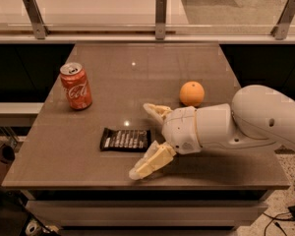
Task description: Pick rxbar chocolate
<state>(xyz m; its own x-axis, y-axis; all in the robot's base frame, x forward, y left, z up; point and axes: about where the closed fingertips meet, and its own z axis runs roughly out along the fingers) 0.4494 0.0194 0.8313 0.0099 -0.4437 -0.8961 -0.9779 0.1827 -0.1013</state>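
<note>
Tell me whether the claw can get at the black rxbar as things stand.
Probably yes. The open claw sits at the arm-side end of the rxbar chocolate, a finger on either side of it, nothing between. The soda can and orange stand well apart.

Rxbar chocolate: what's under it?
The rxbar chocolate lies flat on the brown table; anything beneath its wrapper is hidden. The open claw flanks its end nearer the orange.

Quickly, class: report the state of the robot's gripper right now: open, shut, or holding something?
Gripper: open, holding nothing, fingers spread at the arm-side end of the rxbar chocolate lying on the table.
</note>
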